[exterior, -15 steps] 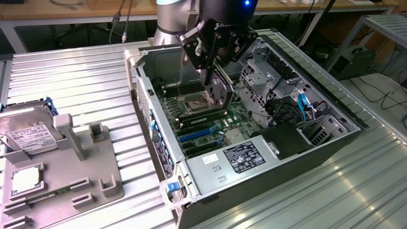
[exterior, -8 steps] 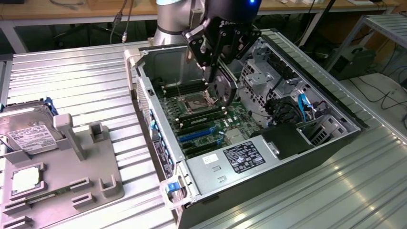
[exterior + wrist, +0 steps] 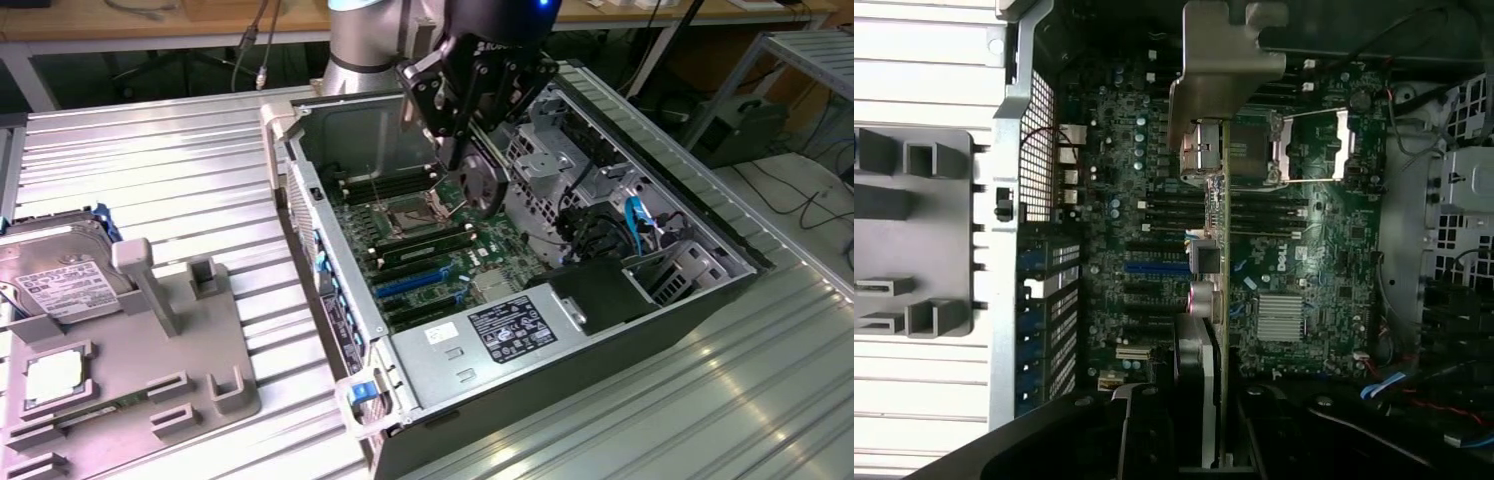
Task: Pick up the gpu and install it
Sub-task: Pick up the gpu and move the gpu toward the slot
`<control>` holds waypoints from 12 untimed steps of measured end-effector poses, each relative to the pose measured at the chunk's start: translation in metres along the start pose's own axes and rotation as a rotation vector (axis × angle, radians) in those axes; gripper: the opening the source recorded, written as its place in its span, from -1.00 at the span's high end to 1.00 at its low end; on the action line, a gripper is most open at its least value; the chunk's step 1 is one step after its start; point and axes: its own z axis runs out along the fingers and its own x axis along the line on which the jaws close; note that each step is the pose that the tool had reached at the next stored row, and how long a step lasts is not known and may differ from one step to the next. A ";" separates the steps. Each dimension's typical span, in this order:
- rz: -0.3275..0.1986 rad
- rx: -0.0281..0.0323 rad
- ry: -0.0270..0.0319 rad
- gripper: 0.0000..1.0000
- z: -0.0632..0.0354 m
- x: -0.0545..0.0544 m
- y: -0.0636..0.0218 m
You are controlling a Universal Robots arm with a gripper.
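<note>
Nearest the wrist camera, the gripper (image 3: 1210, 425) is cut off by the frame edge. Just two dark finger bodies can be made out, pinched onto the gpu (image 3: 1220, 300) from either side. The card is seen edge-on there, so nothing on its faces can be read. Its silver bracket (image 3: 1222, 75) at the far end blocks a chunk of the board (image 3: 1324, 250) underneath.

In the exterior view the gpu is held up in the air inside the open case (image 3: 310, 215), not seated in anything, and its upper part is hidden behind the fingers. It's hung over the board near the socket (image 3: 400, 212). How high its lower edge sits can't be told, and neither can whether it's lined up with the blue slots (image 3: 1154, 268).

Room-wise it's tight. A metal cage (image 3: 561, 165) is just beside the gripper on the exterior view's right, and the case wall is near on the left.

Further out, a grey tray (image 3: 200, 360) is parked well apart on the ribbed table (image 3: 160, 140). A hard drive (image 3: 60, 275) on it is clipped by the frame edge, and a cpu (image 3: 56, 378) sits beside that.
</note>
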 end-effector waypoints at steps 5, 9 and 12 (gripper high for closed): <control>0.000 0.0000 0.0000 0.44 0.0001 -0.008 -0.0003; 0.000 -0.0001 -0.0001 0.44 0.0002 -0.014 -0.0005; 0.000 0.0000 0.0000 0.44 0.0003 -0.019 -0.0007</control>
